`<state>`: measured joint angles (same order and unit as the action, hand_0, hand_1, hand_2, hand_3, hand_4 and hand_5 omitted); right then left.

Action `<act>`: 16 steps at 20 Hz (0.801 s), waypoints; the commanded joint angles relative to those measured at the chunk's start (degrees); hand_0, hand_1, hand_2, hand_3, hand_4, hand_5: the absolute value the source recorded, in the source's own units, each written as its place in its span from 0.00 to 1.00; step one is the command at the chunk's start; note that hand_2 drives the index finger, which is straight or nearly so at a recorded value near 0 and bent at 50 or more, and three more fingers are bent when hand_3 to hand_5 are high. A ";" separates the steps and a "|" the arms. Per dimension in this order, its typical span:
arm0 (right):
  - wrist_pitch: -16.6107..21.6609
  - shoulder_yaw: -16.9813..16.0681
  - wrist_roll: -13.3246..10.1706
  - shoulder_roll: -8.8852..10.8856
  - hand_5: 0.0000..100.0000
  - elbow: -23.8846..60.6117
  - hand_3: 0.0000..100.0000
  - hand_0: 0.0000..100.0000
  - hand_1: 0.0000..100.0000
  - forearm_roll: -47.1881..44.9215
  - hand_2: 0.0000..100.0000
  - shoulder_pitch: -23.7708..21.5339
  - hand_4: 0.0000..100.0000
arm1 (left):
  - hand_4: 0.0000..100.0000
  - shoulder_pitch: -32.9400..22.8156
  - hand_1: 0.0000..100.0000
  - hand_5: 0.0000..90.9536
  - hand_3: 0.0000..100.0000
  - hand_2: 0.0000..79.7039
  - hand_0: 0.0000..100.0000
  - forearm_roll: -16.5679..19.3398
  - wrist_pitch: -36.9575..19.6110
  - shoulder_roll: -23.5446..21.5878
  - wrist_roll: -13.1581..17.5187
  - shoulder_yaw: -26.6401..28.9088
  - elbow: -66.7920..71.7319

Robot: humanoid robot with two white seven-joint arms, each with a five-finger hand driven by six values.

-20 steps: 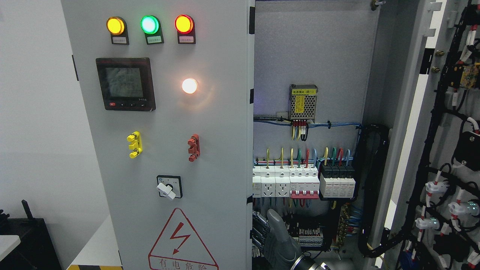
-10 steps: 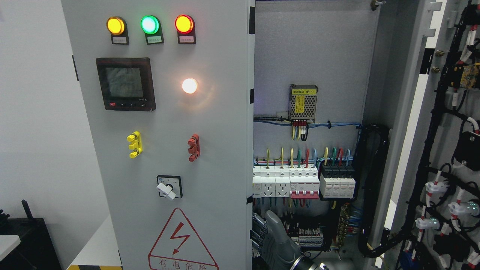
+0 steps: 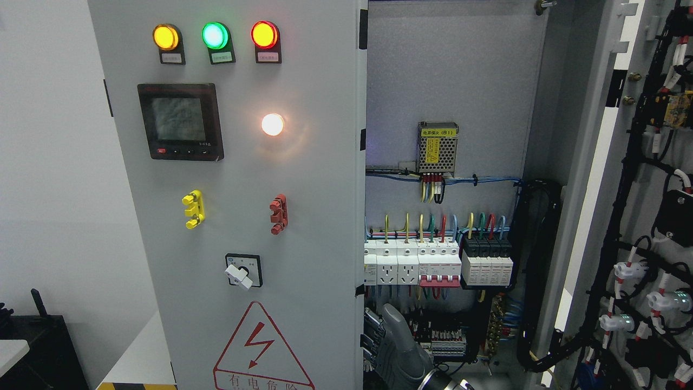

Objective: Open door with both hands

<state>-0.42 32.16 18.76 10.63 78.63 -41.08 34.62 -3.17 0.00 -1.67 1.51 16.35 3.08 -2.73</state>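
The grey left door [image 3: 303,216] carries four lamps, a meter [image 3: 180,121] and a rotary switch [image 3: 243,271]. It stands slightly ajar at its right edge [image 3: 361,227]. The right door [image 3: 639,216] is swung wide open at the far right, showing its wired inner side. My right hand [image 3: 381,338] comes up from the bottom edge, right of the middle. Its fingers [image 3: 371,333] curl round the right edge of the left door and its thumb [image 3: 394,319] points up. The left arm does not show.
Inside the cabinet sit a row of breakers [image 3: 438,265], a small power supply [image 3: 437,147] and a black cable bundle [image 3: 536,271], all above or to the right of my hand. A dark box [image 3: 38,346] stands at the lower left by the white wall.
The left door has shifted a few pixels to the left. My right hand has stayed on the door's edge.
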 commanded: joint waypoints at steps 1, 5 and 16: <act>-0.02 0.18 0.75 -0.17 0.00 0.20 0.00 0.00 0.00 -0.05 0.00 -0.08 0.00 | 0.04 0.00 0.00 0.00 0.00 0.00 0.00 0.53 -0.09 0.51 -0.01 0.00 0.00; -0.02 0.27 0.84 -0.17 0.00 0.20 0.00 0.00 0.00 -0.05 0.00 -0.52 0.00 | 0.04 0.00 0.00 0.00 0.00 0.00 0.00 0.53 -0.09 0.51 -0.01 0.00 0.00; -1.07 1.24 2.16 -0.17 0.00 1.87 0.00 0.00 0.00 -0.05 0.00 -1.14 0.00 | 0.04 0.00 0.00 0.00 0.00 0.00 0.00 0.53 -0.09 0.42 -0.01 0.00 0.00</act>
<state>-1.26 32.82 20.73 10.46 79.49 -41.13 33.80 -3.16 0.00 -1.74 1.49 16.11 3.08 -2.73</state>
